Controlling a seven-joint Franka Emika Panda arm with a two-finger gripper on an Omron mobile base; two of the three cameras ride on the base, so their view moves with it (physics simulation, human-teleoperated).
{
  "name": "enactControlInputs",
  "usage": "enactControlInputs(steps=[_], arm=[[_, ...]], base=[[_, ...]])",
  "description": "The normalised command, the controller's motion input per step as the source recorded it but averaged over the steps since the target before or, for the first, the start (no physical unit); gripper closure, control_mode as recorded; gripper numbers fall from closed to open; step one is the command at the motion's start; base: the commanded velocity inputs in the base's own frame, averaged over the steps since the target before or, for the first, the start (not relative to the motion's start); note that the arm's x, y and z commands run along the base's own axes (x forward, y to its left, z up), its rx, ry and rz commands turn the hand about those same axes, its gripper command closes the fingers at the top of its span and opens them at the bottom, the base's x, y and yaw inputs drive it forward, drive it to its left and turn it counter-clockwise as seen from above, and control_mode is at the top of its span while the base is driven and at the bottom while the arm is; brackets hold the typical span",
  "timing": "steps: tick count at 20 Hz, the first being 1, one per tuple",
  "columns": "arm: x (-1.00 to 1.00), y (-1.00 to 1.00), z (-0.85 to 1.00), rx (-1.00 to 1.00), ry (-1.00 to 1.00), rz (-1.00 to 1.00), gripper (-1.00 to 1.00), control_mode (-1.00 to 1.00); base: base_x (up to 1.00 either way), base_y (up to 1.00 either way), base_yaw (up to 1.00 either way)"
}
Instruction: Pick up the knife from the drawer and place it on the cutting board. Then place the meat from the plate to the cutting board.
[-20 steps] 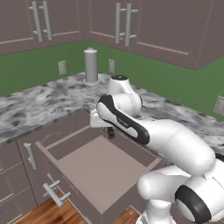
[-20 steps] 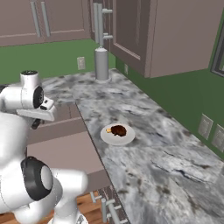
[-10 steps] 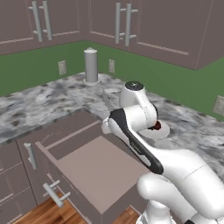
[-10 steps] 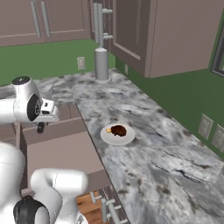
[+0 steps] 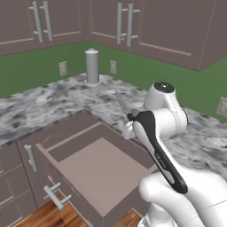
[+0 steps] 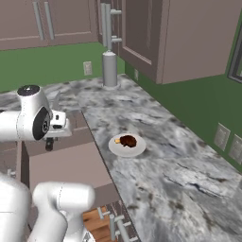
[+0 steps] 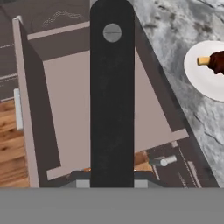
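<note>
My gripper (image 5: 130, 119) is shut on the knife (image 5: 121, 103), whose grey blade points up and back over the counter's edge. Seen from the hand, the black handle (image 7: 112, 96) runs up the middle from my gripper (image 7: 112, 182). From the right, the hand hangs over the drawer's far end, with the knife's blade (image 6: 56, 99) rising above it. Below lies the open brown drawer (image 5: 95, 170) (image 7: 74, 105) (image 6: 66, 163), its flat bottom bare. On the counter to the right, the meat (image 6: 127, 140) (image 7: 216, 61) sits on the white plate (image 6: 119, 147) (image 7: 199, 76). The cutting board is out of view.
A steel cylinder (image 5: 91, 66) (image 6: 109, 68) stands at the counter's back corner under the wall cabinets. The drawer's silver bar handle (image 5: 55, 198) sticks out toward the wooden floor. Grey marble counter (image 6: 179, 179) stretches right of the plate.
The arm has swung up and to the right from over the drawer toward the counter's edge, carrying the knife. The gripper stays shut on it.
</note>
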Motion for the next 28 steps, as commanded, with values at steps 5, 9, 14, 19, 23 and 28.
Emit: enactControlInputs(steps=[5, 9, 14, 19, 23, 28], arm=[[-0.77, -0.36, 0.14, 0.00, -0.07, 0.00, 1.00, -1.00], [-0.49, -0.35, 0.59, 0.00, -0.21, 0.00, 1.00, -1.00], [0.00, 0.00, 0.00, 0.00, 0.00, 0.00, 1.00, 1.00], [0.00, 0.00, 0.00, 0.00, 0.00, 0.00, 1.00, 1.00], [0.00, 0.00, 0.00, 0.00, 0.00, 0.00, 1.00, 1.00], [0.00, 0.00, 0.00, 0.00, 0.00, 0.00, 1.00, 1.00]], base=[[0.00, 0.00, 0.00], [0.00, 0.00, 0.00], [-0.70, -0.27, -0.13], [-0.95, -0.21, -0.46], [-0.61, 0.02, -0.81], [-0.55, 0.00, -0.82]])
